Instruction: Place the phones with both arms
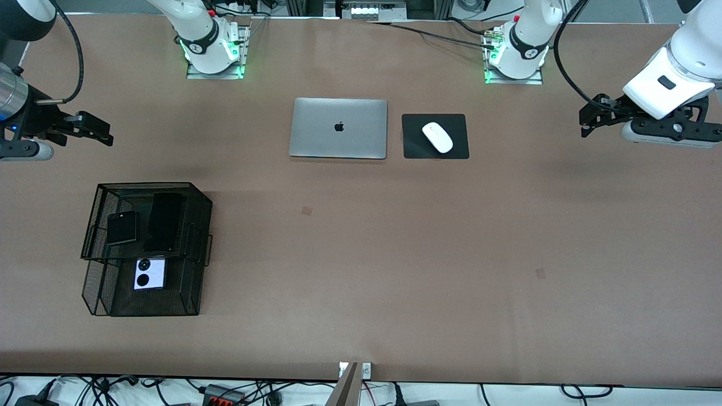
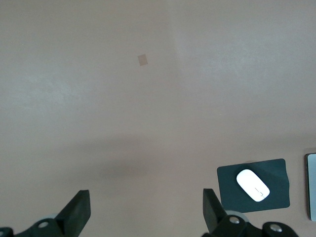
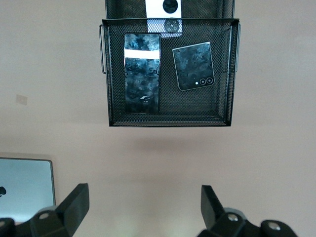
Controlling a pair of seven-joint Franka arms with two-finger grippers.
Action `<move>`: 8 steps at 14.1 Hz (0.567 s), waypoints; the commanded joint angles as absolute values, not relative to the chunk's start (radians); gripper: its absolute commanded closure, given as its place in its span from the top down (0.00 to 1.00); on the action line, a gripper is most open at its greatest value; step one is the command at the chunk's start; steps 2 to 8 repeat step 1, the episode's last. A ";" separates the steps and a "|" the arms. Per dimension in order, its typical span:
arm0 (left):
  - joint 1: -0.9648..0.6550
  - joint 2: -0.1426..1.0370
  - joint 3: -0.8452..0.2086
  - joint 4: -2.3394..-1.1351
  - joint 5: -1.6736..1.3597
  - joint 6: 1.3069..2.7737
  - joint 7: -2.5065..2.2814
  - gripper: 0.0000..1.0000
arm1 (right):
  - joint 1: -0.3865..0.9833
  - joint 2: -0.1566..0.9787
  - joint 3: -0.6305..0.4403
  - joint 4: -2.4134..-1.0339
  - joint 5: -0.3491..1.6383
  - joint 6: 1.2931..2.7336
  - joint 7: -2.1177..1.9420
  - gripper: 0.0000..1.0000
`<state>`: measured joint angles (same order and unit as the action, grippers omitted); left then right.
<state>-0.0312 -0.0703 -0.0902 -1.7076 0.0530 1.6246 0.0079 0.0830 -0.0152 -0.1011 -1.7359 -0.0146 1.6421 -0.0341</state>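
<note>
A two-tier black mesh tray (image 1: 200, 225) stood on the table (image 1: 361, 270) toward the right arm's end, nearer to the front camera than the silver laptop (image 1: 338, 128). Its upper tier held two phones side by side, apart from each other: the long slim black phone (image 1: 163, 222) and the small black flip phone (image 1: 122, 227), the slim phone lying on the laptop's side of the flip phone. In the right wrist view both lay flat on the upper mesh floor, the slim phone (image 3: 142, 80) and the flip phone (image 3: 193, 66), each clear of the tier's walls. The lower tier projected toward the front camera and held the lavender flip phone (image 1: 149, 274) with its two black circles facing up; part of it sat under the upper tier's edge.

The laptop lay closed near the table's middle, with a black mouse pad (image 1: 459, 148) just beside it toward the left arm's end and a white mouse (image 1: 437, 137) on the pad.

The right gripper (image 1: 104, 135) hung above bare table past the tray, its fingers spread wide and holding nothing. The left gripper (image 1: 584, 123) hung over the table's edge region at the left arm's end, also spread wide and unloaded. A broad stretch of bare table lay between the tray and the left arm's end.
</note>
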 commanded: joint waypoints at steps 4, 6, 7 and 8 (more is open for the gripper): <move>-0.029 -0.058 -0.090 -1.681 0.031 1.611 0.029 1.00 | 0.087 -0.038 -0.098 -1.761 -0.029 1.657 -0.026 1.00; -0.029 -0.058 -0.090 -1.681 0.031 1.611 0.029 1.00 | 0.087 -0.038 -0.098 -1.761 -0.029 1.657 -0.026 1.00; -0.029 -0.058 -0.090 -1.681 0.031 1.611 0.029 1.00 | 0.087 -0.038 -0.098 -1.761 -0.029 1.657 -0.026 1.00; -0.029 -0.058 -0.090 -1.681 0.031 1.611 0.029 1.00 | 0.087 -0.038 -0.098 -1.761 -0.029 1.657 -0.026 1.00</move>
